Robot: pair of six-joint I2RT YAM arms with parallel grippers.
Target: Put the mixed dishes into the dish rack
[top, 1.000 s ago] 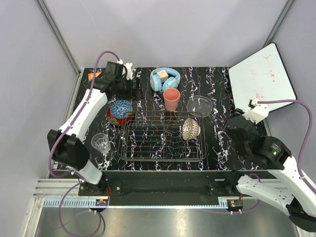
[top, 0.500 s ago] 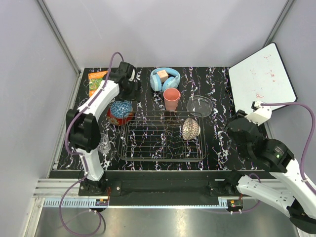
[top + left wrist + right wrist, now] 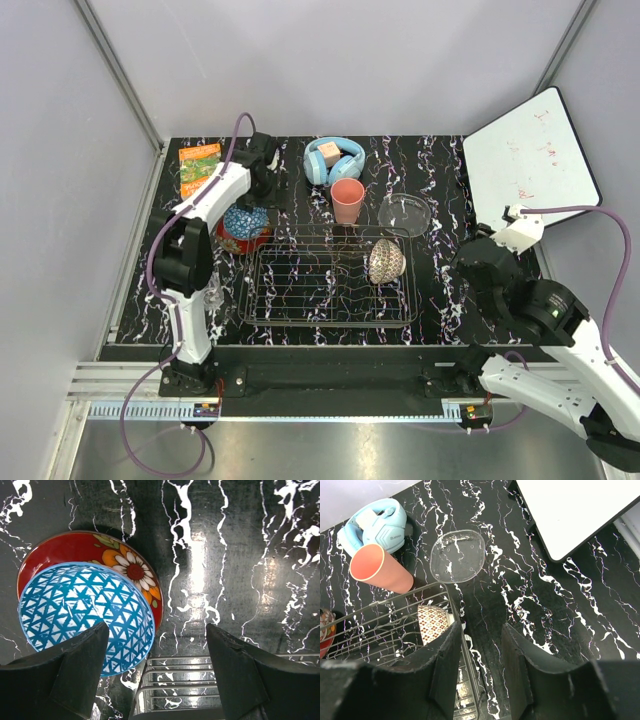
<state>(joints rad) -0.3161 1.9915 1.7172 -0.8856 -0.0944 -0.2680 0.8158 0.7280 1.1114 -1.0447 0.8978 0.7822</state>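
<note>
Left pincer (image 3: 156, 626), lowered from higher up, now hangs spread and empty over the blue-patterned bowl (image 3: 82, 615) just beside the dish rack (image 3: 330, 322), apparently poised for pickup; right pincer (image 3: 480, 630) idles parted, holding nothing.

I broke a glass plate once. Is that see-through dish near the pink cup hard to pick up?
Probably. The clear dish looks smooth, so likely slippery. It lies low and flat, so its rim seems hard to grab.

Blue headphones (image 3: 349, 165) (ringing 1 wooden block (image 3: 327, 153)), orange book (image 3: 199, 163), whiteboard (image 3: 530, 155).
</note>
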